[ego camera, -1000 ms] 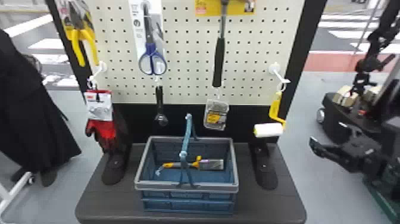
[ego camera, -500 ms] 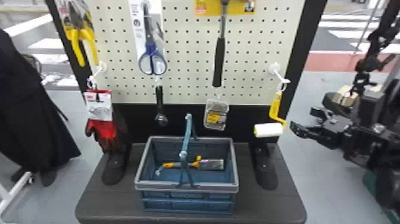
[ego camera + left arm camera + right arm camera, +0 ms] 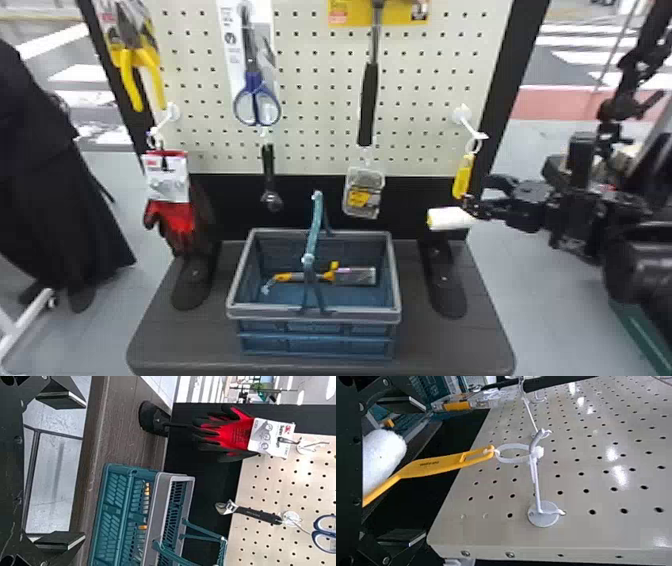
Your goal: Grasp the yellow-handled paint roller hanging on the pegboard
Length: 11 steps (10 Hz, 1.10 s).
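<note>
The paint roller hangs by its yellow handle from a white hook at the pegboard's right edge, with its white roller sleeve at the bottom. My right gripper comes in from the right and is level with the sleeve, its tips right beside it. In the right wrist view the yellow handle and the white sleeve lie between the two spread fingers of my right gripper, which is open. A white loop ties the handle to the hook. My left gripper is open above the table edge, holding nothing.
A blue basket with an upright handle sits mid-table with a yellow-handled tool inside. Pliers, scissors, a hammer, a wrench, a clear packet and a red glove hang on the board. A black board foot stands below the roller.
My right arm has swung in from the far right toward the pegboard, and its open gripper now sits at the roller sleeve. The roller still hangs on its hook.
</note>
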### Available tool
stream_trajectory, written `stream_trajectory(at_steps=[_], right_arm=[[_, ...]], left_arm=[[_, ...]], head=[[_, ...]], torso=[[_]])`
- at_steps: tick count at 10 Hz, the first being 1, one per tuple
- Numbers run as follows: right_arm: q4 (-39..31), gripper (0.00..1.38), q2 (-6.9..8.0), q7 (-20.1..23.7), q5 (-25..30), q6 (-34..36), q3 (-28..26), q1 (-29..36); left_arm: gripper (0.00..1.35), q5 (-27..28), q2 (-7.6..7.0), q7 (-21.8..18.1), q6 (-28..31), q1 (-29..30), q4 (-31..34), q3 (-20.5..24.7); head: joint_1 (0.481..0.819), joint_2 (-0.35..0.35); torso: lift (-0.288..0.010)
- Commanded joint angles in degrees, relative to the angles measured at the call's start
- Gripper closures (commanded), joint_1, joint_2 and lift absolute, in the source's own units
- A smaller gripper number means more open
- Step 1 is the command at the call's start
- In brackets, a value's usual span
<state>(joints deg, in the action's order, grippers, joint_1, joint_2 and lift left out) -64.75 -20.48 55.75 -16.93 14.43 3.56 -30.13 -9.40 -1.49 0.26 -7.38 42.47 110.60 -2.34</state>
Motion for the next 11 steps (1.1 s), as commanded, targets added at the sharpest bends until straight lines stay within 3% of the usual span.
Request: stream_trajectory(at_steps=[1, 3, 4, 5, 6, 7, 8, 9, 11], right_arm=[[2.52, 0.19, -0.79, 0.15, -2.76, 0.16, 3.56, -2.2], [2.24, 0.24, -0.96, 0.15, -2.93, 0.16, 3.65, -2.7], [2.1, 0.53, -1.14, 0.15, -2.93, 0.07, 3.82, -2.94], [1.82, 0.71, -1.05, 0.15, -2.93, 0.07, 3.91, -2.82], [1.54, 0.78, -1.05, 0.06, -2.41, 0.07, 3.91, -2.45], [1.4, 1.04, -1.05, -0.29, -1.88, -0.89, 3.91, -2.33], [0.69, 1.07, -0.96, -0.64, -1.0, -2.47, 3.82, -2.2], [-0.43, 1.28, -0.88, -1.25, 0.41, -3.44, 3.73, -1.96], [-1.41, 1.28, -0.7, -1.69, 1.2, -4.32, 2.94, -1.22]], left_arm=[[0.14, -0.09, 0.0, 0.0, 0.0, -0.6, -0.55, -0.21], [0.14, -0.01, 0.0, 0.0, -0.09, -0.85, -0.83, -0.39], [0.14, -0.01, 0.0, 0.0, -0.09, -0.97, -0.97, -0.39], [0.14, -0.09, 0.0, 0.0, -0.18, -0.97, -0.97, -0.3], [0.14, -0.09, -0.09, 0.0, -0.18, -0.97, -0.97, -0.3], [0.14, -0.18, -0.09, 0.0, -0.27, -0.97, -1.11, -0.3], [0.14, -0.18, -0.18, 0.0, -0.27, -0.97, -0.97, -0.39], [0.14, -0.36, -0.27, 0.0, -0.35, -0.97, -0.97, -0.3], [0.14, -0.44, -0.35, 0.0, -0.35, -0.85, -1.11, -0.39]], head=[[0.549, 0.0], [0.549, 0.0], [0.549, 0.0], [0.549, 0.0], [0.549, 0.0], [0.549, 0.0], [0.549, 0.0], [0.549, 0.0], [0.549, 0.0]], torso=[[-0.1], [-0.1], [-0.1], [-0.1], [-0.1], [-0.1], [-0.1], [-0.1], [-0.1]])
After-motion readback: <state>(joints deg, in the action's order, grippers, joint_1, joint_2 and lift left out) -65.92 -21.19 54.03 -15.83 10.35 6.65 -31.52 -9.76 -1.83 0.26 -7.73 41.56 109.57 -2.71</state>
